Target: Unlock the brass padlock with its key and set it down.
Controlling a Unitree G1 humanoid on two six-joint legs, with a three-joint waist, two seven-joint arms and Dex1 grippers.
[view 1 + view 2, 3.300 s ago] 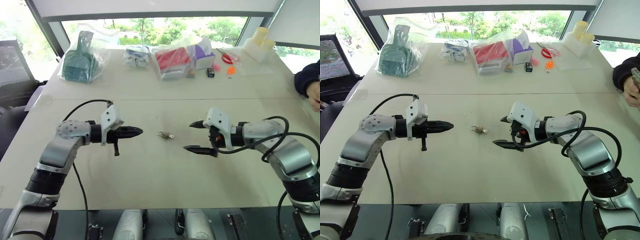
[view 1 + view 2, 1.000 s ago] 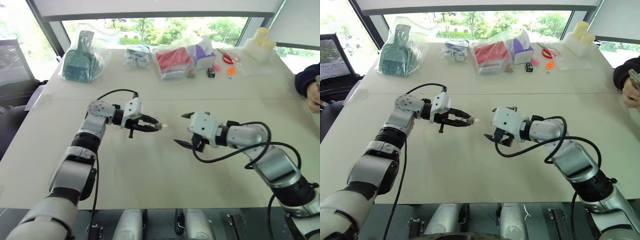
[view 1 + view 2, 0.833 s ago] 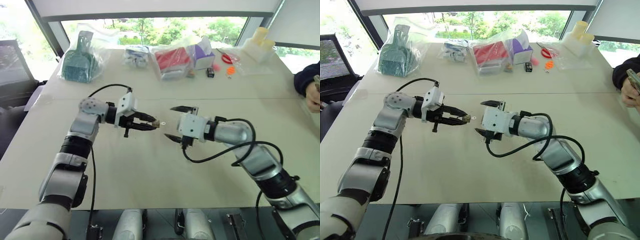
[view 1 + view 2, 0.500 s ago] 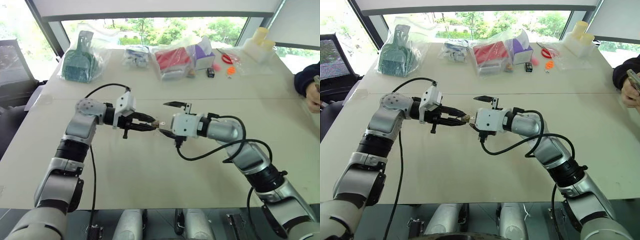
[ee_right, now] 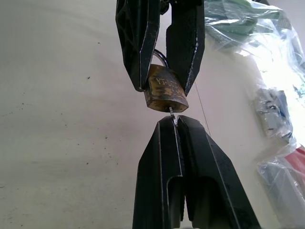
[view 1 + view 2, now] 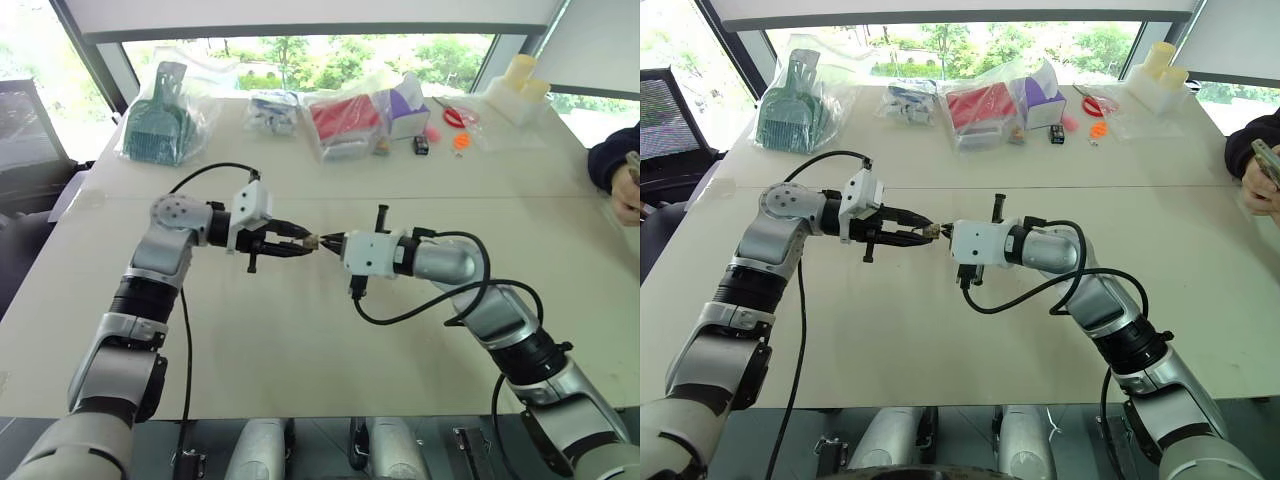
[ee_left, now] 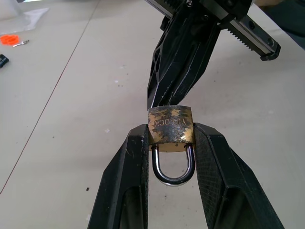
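brass padlock [image 7: 170, 125] between left jaws

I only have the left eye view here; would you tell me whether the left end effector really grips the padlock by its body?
Observer: Yes. In the left wrist view, the left end effector clamps the brass padlock by its body, one finger on each side.
Operator: Thank you. Is the shackle open?
Observer: The shackle looks closed, with both legs seated in the body.
Operator: And where is the key?
Observer: In the right wrist view, the right end effector is shut on a thin silvery key that meets the padlock's underside.
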